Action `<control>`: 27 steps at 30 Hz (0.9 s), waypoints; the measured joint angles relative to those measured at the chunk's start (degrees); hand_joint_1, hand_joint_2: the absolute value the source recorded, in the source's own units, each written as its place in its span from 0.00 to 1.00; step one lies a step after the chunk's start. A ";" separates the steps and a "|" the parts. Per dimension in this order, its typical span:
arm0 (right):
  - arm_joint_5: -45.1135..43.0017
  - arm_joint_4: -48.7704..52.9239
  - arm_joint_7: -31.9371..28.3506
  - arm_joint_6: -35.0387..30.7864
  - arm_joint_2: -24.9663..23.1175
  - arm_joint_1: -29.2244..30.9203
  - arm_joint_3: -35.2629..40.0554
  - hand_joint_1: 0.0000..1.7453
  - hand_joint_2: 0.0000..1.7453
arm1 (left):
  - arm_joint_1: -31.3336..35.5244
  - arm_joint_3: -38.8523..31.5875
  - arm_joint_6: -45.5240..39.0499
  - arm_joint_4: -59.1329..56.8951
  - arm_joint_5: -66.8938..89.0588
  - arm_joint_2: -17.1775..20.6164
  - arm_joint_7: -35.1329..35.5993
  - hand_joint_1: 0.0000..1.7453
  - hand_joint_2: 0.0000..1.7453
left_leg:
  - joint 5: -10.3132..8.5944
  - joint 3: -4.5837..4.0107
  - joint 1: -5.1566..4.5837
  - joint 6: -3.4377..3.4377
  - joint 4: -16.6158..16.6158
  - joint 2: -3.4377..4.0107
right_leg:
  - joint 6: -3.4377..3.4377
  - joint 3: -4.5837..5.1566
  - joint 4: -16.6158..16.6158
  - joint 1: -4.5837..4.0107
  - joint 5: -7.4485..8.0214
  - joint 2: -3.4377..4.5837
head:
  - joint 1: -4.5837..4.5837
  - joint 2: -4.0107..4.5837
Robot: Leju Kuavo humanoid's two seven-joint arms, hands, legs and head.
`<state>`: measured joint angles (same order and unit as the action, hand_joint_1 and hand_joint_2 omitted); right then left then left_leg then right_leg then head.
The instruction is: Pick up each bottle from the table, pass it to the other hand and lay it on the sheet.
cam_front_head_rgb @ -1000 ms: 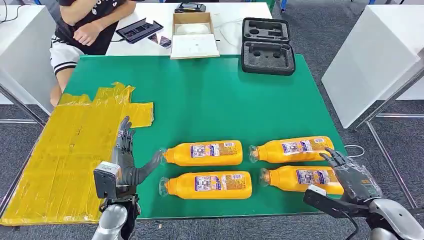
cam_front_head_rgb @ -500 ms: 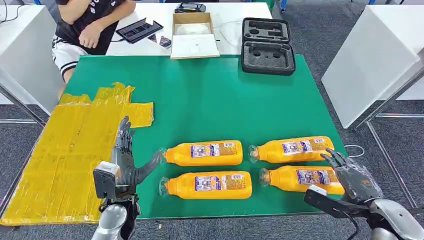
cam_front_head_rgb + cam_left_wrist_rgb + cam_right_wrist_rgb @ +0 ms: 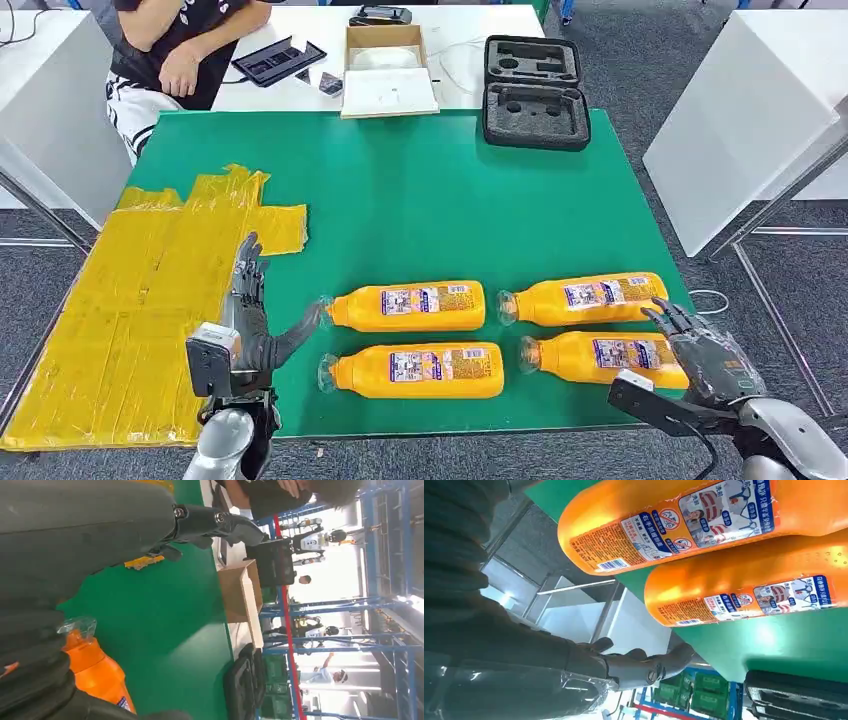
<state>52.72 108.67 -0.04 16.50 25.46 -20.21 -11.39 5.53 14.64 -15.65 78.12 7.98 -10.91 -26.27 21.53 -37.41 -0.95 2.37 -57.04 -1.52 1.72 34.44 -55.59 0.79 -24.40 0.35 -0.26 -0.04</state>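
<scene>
Below, seen from the head camera, a green table (image 3: 430, 200) holds four orange bottles lying on their sides in two rows of two, clear caps pointing toward the robot's left. The far-left bottle (image 3: 408, 306) and near-left bottle (image 3: 415, 370) lie close together, and the far-right bottle (image 3: 585, 297) and near-right bottle (image 3: 603, 356) lie close together beside them. Each carries a white and blue label with small cartoon figures, red prohibition circles and a barcode; the right wrist camera shows Chinese print on these labels, too small to read with certainty. A yellow sheet (image 3: 140, 310), wrinkled and patched from taped strips, covers the table's left side. The left hand (image 3: 255, 325) hovers at the sheet's edge, empty, fingers extended and spread, its thumb reaching toward the far-left bottle's cap; whether it touches cannot be told. The right hand (image 3: 700, 350) sits at the base of the near-right bottle, fingers apart and gripping nothing; contact with the bottle cannot be judged. Beyond the green table stand an open black foam-lined case (image 3: 535, 92), an open cardboard box (image 3: 388, 70) and a seated person (image 3: 175, 50) in a dark shirt.
</scene>
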 measured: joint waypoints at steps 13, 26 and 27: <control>-0.02 -0.04 0.00 0.00 -0.11 0.04 -0.02 0.00 1.00 | 0.00 0.00 0.00 0.00 0.00 0.00 0.02 0.00 1.00 | 0.00 0.00 0.00 0.00 0.00 0.00 | 0.00 0.00 0.00 0.00 0.00 0.00 | 0.00 0.00; 16.66 -17.33 4.81 -4.96 -2.78 5.91 4.42 0.00 1.00 | 2.26 0.09 0.55 -6.10 -1.03 -0.15 -0.15 0.00 1.00 | -0.03 0.11 -0.02 0.05 0.00 0.02 | 0.02 -0.10 0.00 0.00 0.02 0.00 | 0.00 0.00; 16.74 -17.57 4.94 -4.96 -3.00 6.24 4.61 0.00 1.00 | 2.26 0.09 0.55 -6.27 -1.03 -0.17 -0.15 0.00 1.00 | -0.03 0.12 -0.02 0.05 0.00 0.03 | 0.02 -0.11 0.00 -0.01 0.01 0.01 | 0.02 0.00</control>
<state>69.46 91.10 4.89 11.54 22.47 -13.97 -6.77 7.80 14.73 -15.10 71.84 6.95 -11.08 -26.43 21.50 -37.30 -0.96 2.41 -57.04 -1.49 1.74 34.33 -55.59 0.78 -24.38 0.36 -0.24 -0.04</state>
